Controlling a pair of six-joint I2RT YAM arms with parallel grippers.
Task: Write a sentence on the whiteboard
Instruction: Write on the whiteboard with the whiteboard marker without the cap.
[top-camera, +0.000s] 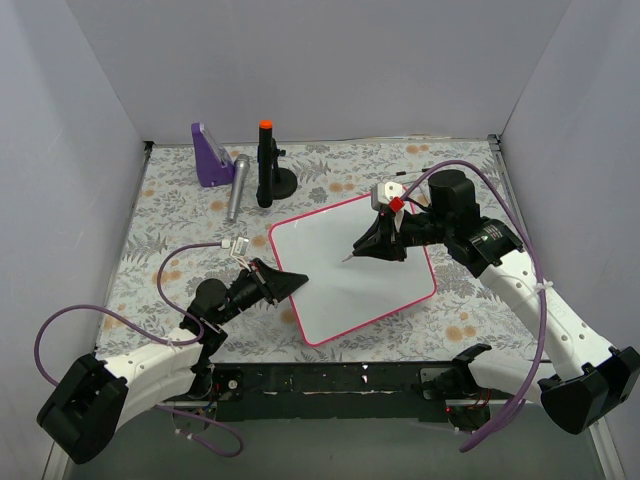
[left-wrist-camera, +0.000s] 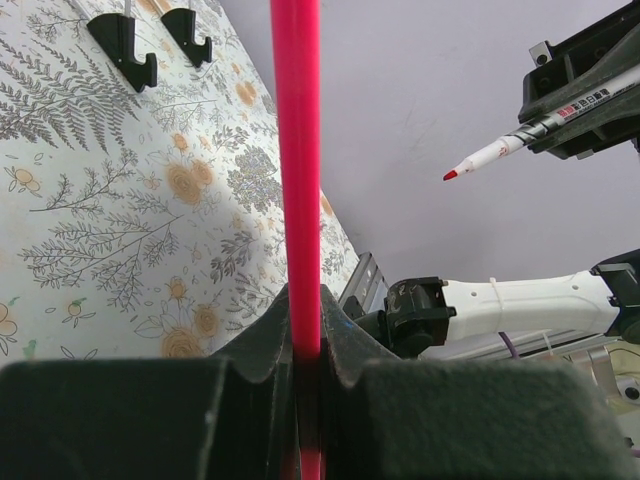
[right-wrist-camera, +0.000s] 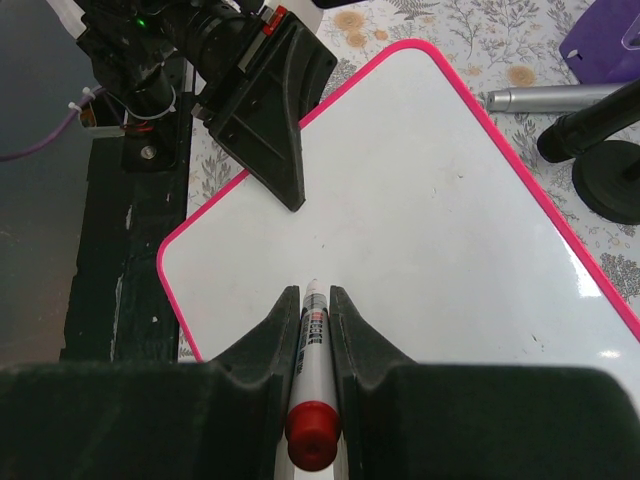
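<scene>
The whiteboard (top-camera: 352, 268) is held tilted above the floral table, white and glossy inside a pink frame. No sentence is in view; its face (right-wrist-camera: 430, 200) looks blank. My left gripper (top-camera: 296, 284) is shut on the board's left edge, and the pink frame (left-wrist-camera: 299, 150) runs up between its jaws (left-wrist-camera: 305, 335). My right gripper (top-camera: 367, 246) hovers over the board's middle, shut on a red-capped marker (right-wrist-camera: 314, 345) that points down at the face. The marker's red tip (left-wrist-camera: 452, 175) also shows in the left wrist view. Whether the tip touches the board I cannot tell. The left gripper (right-wrist-camera: 272, 120) also appears in the right wrist view.
At the back left stand a purple holder (top-camera: 210, 155), a silver cylinder (top-camera: 237, 188) and a black stand with an orange-topped post (top-camera: 268, 165). Grey walls close in three sides. A black rail (top-camera: 330, 378) runs along the near edge between the arm bases.
</scene>
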